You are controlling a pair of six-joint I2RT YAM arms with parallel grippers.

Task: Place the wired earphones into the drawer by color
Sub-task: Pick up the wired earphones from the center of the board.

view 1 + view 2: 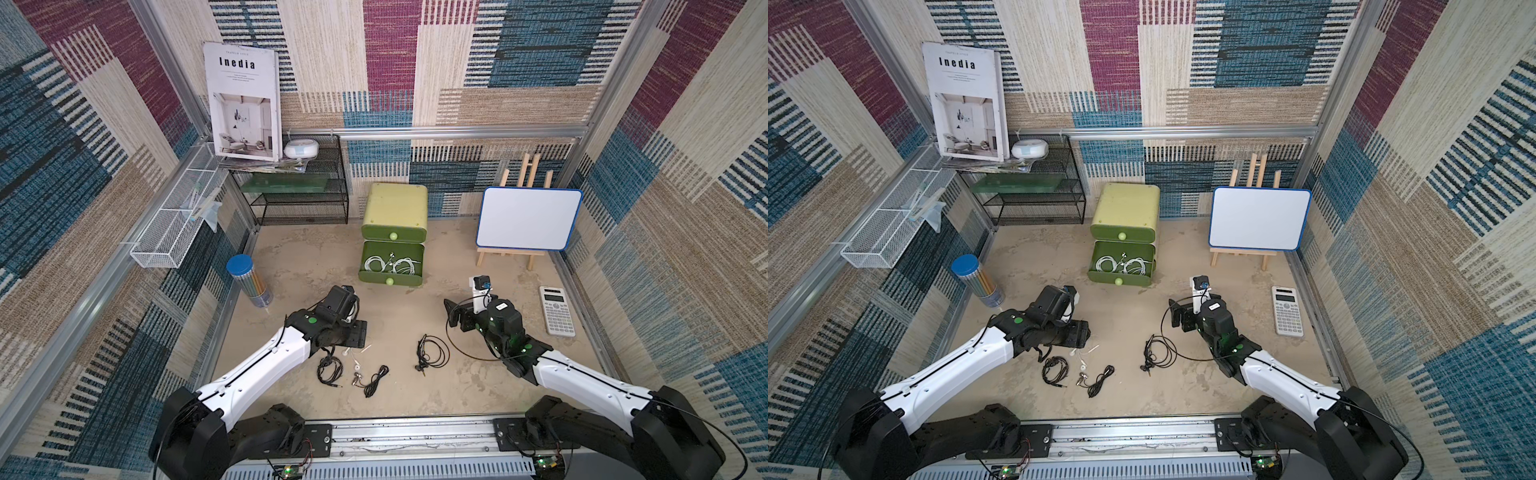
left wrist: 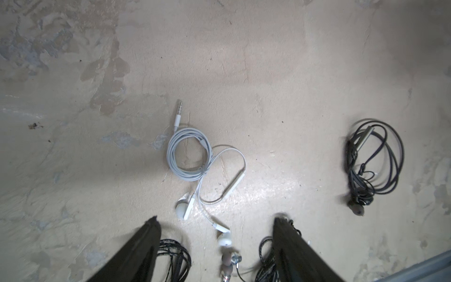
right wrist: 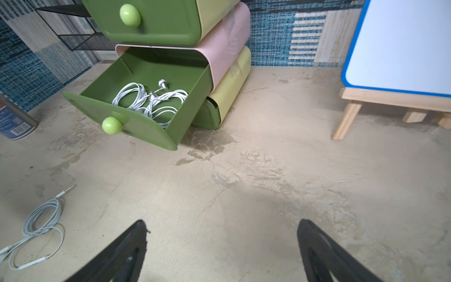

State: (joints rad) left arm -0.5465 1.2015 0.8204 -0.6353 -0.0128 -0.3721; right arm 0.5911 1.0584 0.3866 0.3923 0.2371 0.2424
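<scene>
The wired earphones lie partly on the table and partly in the drawer. A white coil [image 2: 189, 156] lies just ahead of my left gripper [image 2: 217, 219], which is open above the table, with one white earbud [image 2: 224, 238] on the table between its fingers. Black bundles [image 2: 175, 256] lie under both fingertips, and another black bundle [image 1: 432, 353] sits mid-table. The green drawer [image 3: 146, 131] stands pulled out, with white earphones [image 3: 148, 102] inside. My right gripper [image 3: 222, 222] is open and empty, above bare table in front of the drawer unit.
In both top views a whiteboard on an easel [image 1: 528, 218] stands at the back right with a calculator [image 1: 557, 309] in front of it. A blue-lidded pencil tube [image 1: 249, 280] stands at the left. A black wire shelf [image 1: 299, 195] fills the back left corner.
</scene>
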